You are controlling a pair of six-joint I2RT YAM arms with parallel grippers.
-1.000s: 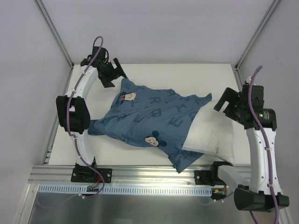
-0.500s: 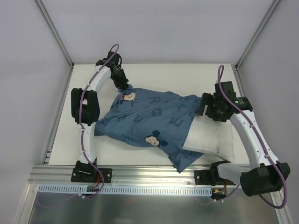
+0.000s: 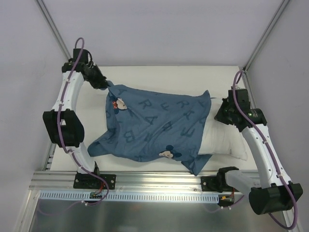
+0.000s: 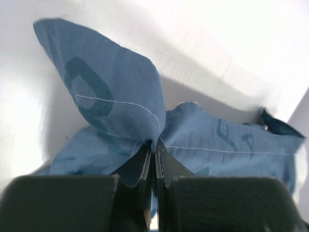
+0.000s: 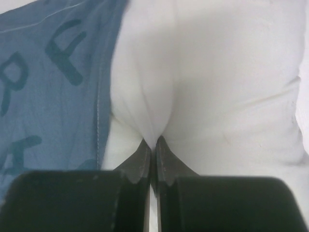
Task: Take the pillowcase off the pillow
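Note:
The blue printed pillowcase (image 3: 154, 123) lies spread over the table's middle, covering most of the white pillow (image 3: 224, 142), whose right end sticks out. My left gripper (image 3: 105, 85) is shut on the pillowcase's far-left corner; in the left wrist view the fabric (image 4: 120, 101) bunches up from between the gripper (image 4: 155, 147). My right gripper (image 3: 223, 116) is shut on a pinch of the pillow's white cloth (image 5: 193, 87), the gripper (image 5: 153, 145) meeting just right of the pillowcase's open edge (image 5: 53, 77).
The white table (image 3: 159, 77) is walled by pale panels with metal frame posts (image 3: 55, 34) at the back corners. An aluminium rail (image 3: 154, 181) runs along the near edge, carrying both arm bases (image 3: 89, 180).
Both grippers closed, the left on the pillowcase corner, the right on the pillow. The left arm then pulled the corner leftward and back, stretching the pillowcase wider to the left.

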